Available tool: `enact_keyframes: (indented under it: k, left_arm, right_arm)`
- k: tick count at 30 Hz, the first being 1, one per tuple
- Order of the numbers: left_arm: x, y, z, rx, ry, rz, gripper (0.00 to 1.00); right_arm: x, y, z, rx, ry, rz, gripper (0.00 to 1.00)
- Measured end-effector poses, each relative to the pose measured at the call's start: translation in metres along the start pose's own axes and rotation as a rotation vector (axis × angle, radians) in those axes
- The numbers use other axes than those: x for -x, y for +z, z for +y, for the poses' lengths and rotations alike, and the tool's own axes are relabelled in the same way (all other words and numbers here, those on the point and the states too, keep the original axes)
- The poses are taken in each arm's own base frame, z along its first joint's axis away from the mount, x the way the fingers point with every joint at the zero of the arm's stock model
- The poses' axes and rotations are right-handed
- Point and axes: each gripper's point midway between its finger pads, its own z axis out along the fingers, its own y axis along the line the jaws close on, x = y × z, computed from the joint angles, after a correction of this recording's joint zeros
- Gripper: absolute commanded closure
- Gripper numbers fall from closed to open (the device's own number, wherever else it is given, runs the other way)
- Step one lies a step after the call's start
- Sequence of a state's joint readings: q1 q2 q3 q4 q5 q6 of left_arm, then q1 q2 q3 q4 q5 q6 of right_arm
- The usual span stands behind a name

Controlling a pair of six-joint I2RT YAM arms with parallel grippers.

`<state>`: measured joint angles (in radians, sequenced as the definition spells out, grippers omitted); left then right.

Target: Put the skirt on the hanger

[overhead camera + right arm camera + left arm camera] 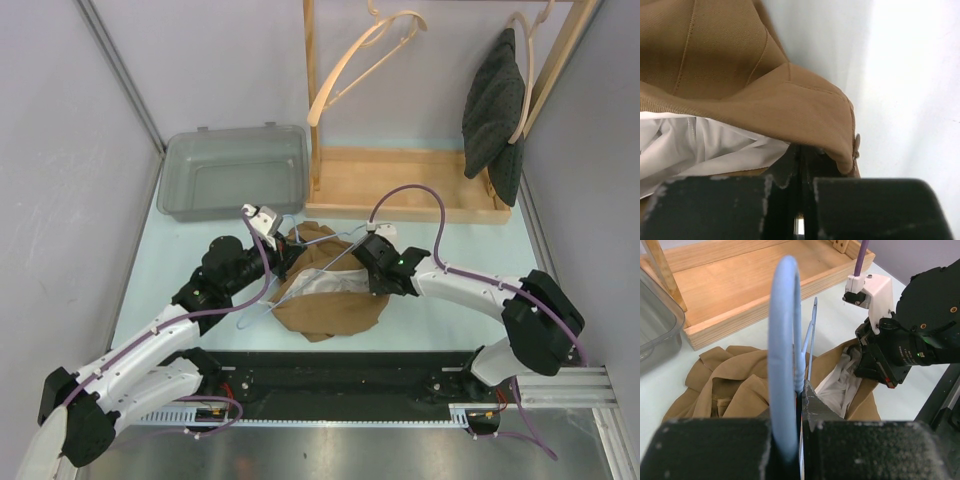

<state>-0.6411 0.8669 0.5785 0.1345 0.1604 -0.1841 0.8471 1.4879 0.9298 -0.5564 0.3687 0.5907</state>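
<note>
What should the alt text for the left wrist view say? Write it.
The left gripper grips a pale blue hanger hook above a crumpled brown skirt; the right gripper meets its white-lined opening, wooden rack base behind.

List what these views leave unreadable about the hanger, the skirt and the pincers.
- Hanger: the left wrist view shows only its blurred blue hook in the left pincer and a thin stretch beyond; that pincer's body hides the lower part.
- Right pincer: in the right wrist view the skirt folds over its shut fingertips, so whether cloth is pinched is hidden.
- Skirt's outline: in the top view the arms cover its upper edge.
</note>
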Motion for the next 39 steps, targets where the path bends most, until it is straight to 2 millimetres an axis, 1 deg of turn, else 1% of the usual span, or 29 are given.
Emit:
enact_keyframes:
  k: [4, 6, 10, 12, 14, 24, 27, 32, 35, 39]
  left_arm:
    - [0.000, 0.001, 0.000, 0.000, 0.000, -0.001, 1.00]
    - [0.000, 0.001, 0.000, 0.000, 0.000, -0.001, 1.00]
    - [0.000, 0.001, 0.000, 0.000, 0.000, -0.001, 1.00]
    - [0.000, 0.001, 0.000, -0.001, 0.000, -0.001, 1.00]
    - [0.000, 0.001, 0.000, -0.001, 0.000, -0.001, 1.00]
    - [0.000, 0.000, -0.005, -0.031, 0.001, -0.003, 1.00]
    - [-0.001, -0.004, -0.009, -0.051, 0.002, -0.007, 1.00]
    - [0.005, -0.014, -0.018, -0.094, 0.010, -0.032, 1.00]
    - [0.006, -0.017, -0.025, -0.127, 0.012, -0.029, 1.00]
    - [-0.003, -0.018, -0.030, -0.162, 0.011, 0.005, 1.00]
  right_arm:
    - [0.006, -0.006, -0.002, 0.000, 0.018, -0.028, 1.00]
    - [0.013, -0.015, -0.001, 0.018, 0.032, -0.057, 1.00]
    - [0.035, -0.042, 0.000, 0.084, 0.082, -0.144, 1.00]
    - [0.043, -0.051, -0.002, 0.105, 0.106, -0.176, 1.00]
    - [0.049, -0.056, -0.006, 0.113, 0.126, -0.193, 1.00]
    - [0.049, -0.054, -0.010, 0.112, 0.155, -0.183, 1.00]
    - [0.051, -0.052, -0.020, 0.097, 0.196, -0.186, 1.00]
    - [0.062, -0.051, -0.037, 0.072, 0.295, -0.202, 1.00]
    - [0.064, -0.049, -0.038, 0.078, 0.324, -0.199, 1.00]
    - [0.065, -0.048, -0.036, 0.099, 0.353, -0.196, 1.00]
